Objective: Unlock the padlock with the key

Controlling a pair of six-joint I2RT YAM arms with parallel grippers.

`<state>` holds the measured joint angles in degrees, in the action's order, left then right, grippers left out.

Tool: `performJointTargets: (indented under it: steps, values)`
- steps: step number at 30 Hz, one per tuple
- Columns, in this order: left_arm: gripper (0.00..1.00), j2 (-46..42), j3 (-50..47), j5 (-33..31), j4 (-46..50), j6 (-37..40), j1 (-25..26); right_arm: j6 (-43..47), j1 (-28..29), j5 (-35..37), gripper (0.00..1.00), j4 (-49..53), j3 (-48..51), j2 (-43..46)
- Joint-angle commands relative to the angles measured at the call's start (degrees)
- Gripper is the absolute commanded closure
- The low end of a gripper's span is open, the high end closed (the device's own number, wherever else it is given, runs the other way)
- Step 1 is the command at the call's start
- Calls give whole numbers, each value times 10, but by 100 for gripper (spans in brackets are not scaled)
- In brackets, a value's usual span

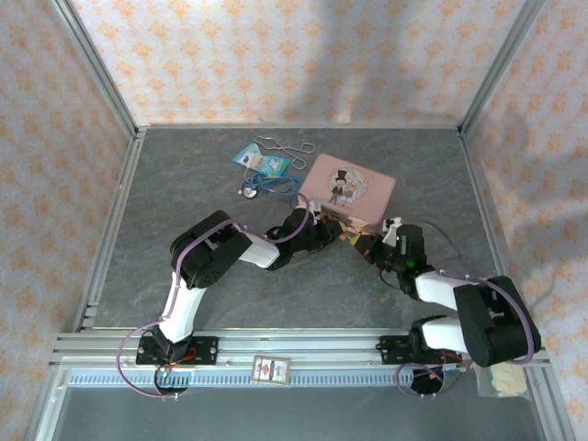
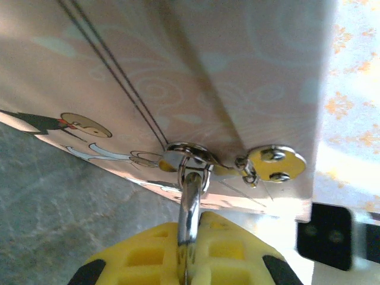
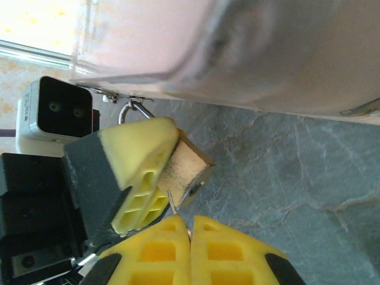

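Brass padlock [image 3: 187, 169] hanging from the hasp [image 2: 189, 158] of the pink tin box [image 1: 349, 188], mid-surface, clamped by the left tool [image 2: 189, 255]; the right tool [image 3: 190, 237] is pinched on the key [image 3: 173, 203], tip near the keyhole. Likely risk: a misaligned blade skids off, or twisting drags the box.

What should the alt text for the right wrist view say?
A small brass padlock, its shackle hooked to the pink tin above, is held against the left gripper's yellow pad. The right gripper, shut at the bottom edge, holds a thin key up toward the padlock's keyhole end, over a grey table.
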<state>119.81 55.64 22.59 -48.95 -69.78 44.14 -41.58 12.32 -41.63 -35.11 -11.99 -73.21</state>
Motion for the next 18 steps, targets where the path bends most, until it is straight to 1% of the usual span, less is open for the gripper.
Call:
performJointTargets:
  steps: [1,6,13,18]
  values:
    - [100,-22,-3,31,-107,-50,0,-33,-4,-28,100,-73,15,-4]
    - [100,-26,0,32,-115,-59,0,-35,-8,-15,100,-59,20,15]
    - [100,-19,-3,31,-143,-79,1,-65,-46,-2,100,-57,46,52]
    - [100,-17,1,31,-144,-80,1,-65,-47,-7,100,-51,46,73]
